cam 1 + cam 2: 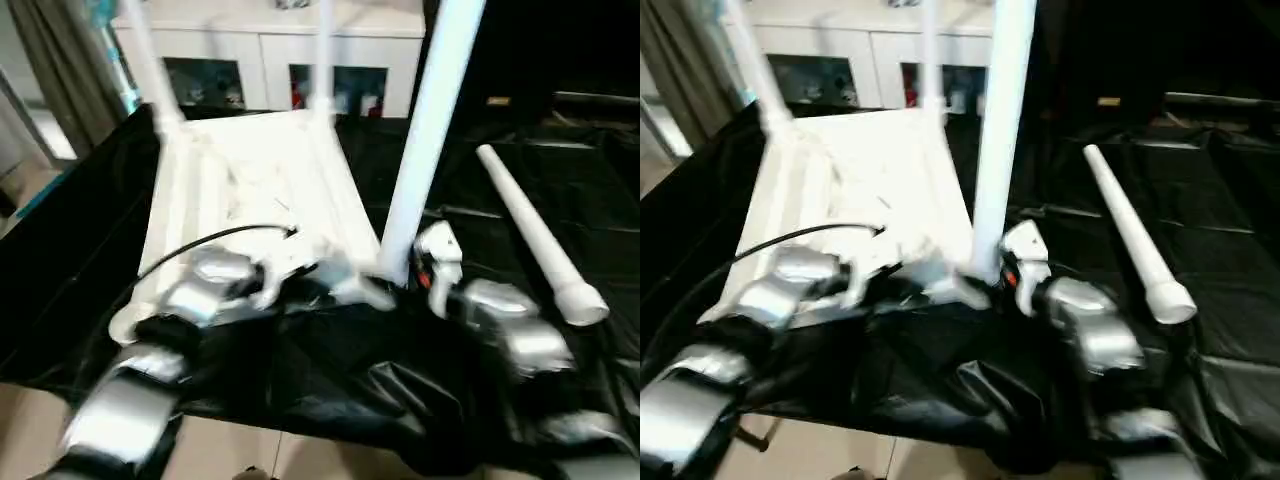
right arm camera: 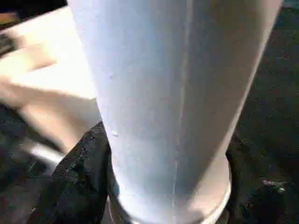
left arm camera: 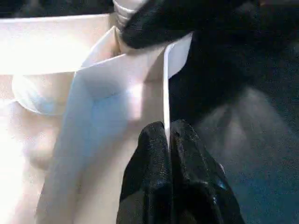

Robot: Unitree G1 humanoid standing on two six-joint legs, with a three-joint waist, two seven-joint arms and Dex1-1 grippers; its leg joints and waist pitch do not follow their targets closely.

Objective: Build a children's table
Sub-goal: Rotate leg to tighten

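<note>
Looking down through the left eye view, we find the children's table (image 1: 250,190) lying upside down on a black sheet (image 1: 330,380), filling the upper centre-left of the frame with its ribbed underside up. Two legs rise from its far corners at the top, and a third, near leg (image 1: 425,130) stands up right of centre from the table's near right corner. A loose leg (image 1: 535,235) lies on the sheet at the right, well apart from the table. A white cabinet (image 1: 265,50) with glass doors runs along the top edge. Our left gripper (image 1: 300,275) sits at the table's near edge in the lower centre; our right gripper (image 1: 425,262) is at the foot of the near leg.

The right eye view gives us the same layout, shifted leftward.

In the left wrist view, our left gripper's two black fingers (image 3: 154,154) are pinched tight on a thin white edge of the table, which runs up the middle of the frame.

In the right wrist view, the near leg fills the centre, and our right gripper's black fingers (image 2: 79,172) sit on either side of its base, closed around it.
</note>
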